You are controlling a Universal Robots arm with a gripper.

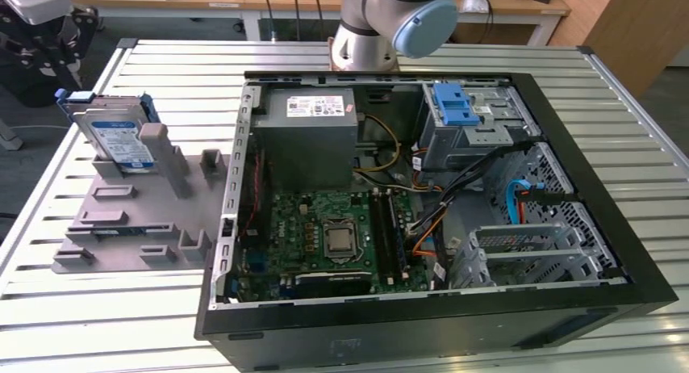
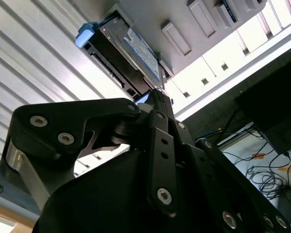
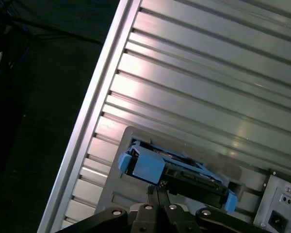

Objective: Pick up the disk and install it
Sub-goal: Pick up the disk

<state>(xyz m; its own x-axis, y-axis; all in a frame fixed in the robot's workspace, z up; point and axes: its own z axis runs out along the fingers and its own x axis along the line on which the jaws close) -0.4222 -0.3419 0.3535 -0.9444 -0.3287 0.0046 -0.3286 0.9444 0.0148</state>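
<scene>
Item: disk (image 1: 114, 137), silver body with white-and-blue label in a blue carrier. It stands on edge in a slot of the grey holder (image 1: 129, 228), at the exterior view's left, outside the computer case (image 1: 431, 328), and is not yet lifted. Holder: flat on the slatted metal surface (image 1: 108, 316), just beside the case wall. Tool (image 3: 155, 193): in both wrist views the fingertips meet, closed tight with nothing between them. It points toward the disk's upper edge; whether it touches the carrier cannot be told. Case: lid off, lying open. Drive cage (image 1: 485, 135) with blue latch (image 1: 456, 106) toward the exterior view's upper right, cables (image 1: 473, 179) running close below it. Hazards, as judged: closed fingertips would butt the carrier's edge rather than straddle it, tipping the disk or wedging it in its slot. A grip taken only on the plastic carrier could flex and slip. The loose cables by the cage could foul the disk on insertion. An off-square entry could jam against the cage.
</scene>
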